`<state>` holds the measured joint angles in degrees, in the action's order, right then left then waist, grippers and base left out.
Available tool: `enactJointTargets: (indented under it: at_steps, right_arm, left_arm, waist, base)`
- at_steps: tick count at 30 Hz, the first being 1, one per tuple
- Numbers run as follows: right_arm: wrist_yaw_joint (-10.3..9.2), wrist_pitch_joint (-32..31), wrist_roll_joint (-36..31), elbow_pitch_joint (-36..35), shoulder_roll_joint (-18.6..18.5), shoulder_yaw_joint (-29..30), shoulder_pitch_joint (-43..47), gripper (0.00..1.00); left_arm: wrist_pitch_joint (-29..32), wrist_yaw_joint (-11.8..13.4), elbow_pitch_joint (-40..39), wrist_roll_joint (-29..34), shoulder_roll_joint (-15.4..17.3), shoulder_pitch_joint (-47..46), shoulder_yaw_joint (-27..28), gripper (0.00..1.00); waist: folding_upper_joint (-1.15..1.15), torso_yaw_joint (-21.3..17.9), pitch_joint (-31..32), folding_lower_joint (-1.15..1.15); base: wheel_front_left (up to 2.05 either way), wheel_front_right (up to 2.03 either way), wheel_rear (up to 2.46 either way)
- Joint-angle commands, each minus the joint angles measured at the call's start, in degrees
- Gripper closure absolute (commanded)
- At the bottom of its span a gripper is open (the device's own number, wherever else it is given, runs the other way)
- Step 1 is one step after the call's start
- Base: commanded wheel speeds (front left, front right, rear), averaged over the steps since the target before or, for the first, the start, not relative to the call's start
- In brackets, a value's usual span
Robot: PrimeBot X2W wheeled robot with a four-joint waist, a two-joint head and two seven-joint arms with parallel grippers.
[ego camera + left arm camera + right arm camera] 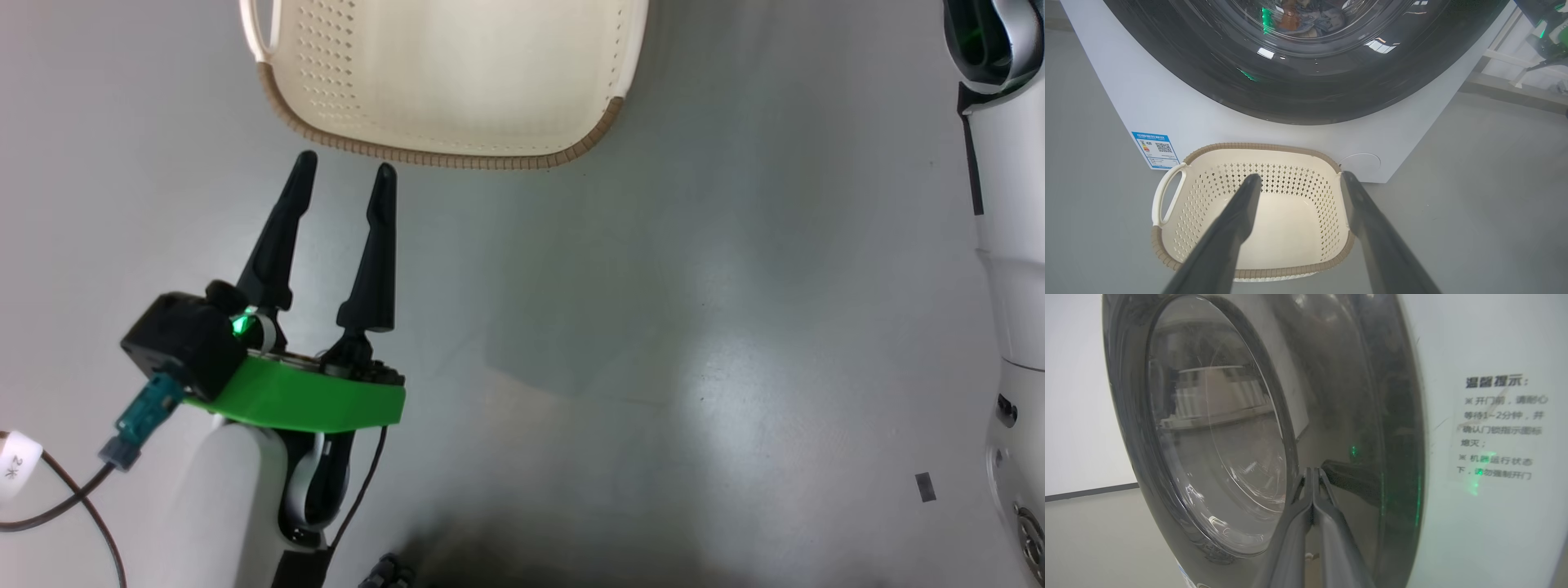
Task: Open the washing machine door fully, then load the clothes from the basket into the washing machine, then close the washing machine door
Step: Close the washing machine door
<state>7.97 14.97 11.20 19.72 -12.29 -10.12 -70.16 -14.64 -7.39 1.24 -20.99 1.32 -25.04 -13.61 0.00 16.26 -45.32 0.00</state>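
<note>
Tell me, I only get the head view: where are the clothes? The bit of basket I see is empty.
Observer: The left wrist view shows the clothes behind the door, inside the machine.
Operator: Is the door shut?
Observer: It looks shut. In the right wrist view it lies flat against the machine.
Operator: Where's the right gripper?
Observer: The right gripper is shut and points at the door. I can't tell whether it touches.
</note>
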Motion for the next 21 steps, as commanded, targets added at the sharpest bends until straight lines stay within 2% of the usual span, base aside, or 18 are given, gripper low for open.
enactJointTargets:
  at_steps: [1,11,21]
  right_arm:
    - [-0.48,0.0,0.2,-0.9,1.3,0.6,-0.8,1.0]
    - [-0.48,0.0,3.2,-1.9,0.8,-3.2,4.3,1.0]
    - [-0.48,0.0,5.8,-3.9,0.4,-5.4,15.8,1.0]
  left_arm:
    - [-0.4,-0.1,-1.4,0.6,1.6,-0.1,1.9,0.0]
    - [-0.4,-0.1,-1.3,1.0,1.6,0.4,2.8,0.0]
    - [-0.4,-0.1,-0.8,2.2,1.6,2.5,4.9,0.0]
  waist:
    - [0.0,-0.3,0.0,0.0]
    - [0.0,-1.2,2.8,0.0]
    - [0.0,-2.9,9.3,0.0]
  base:
    - [0.0,0.0,0.0]
    - [0.0,0.0,0.0]
    - [0.0,0.0,0.0]
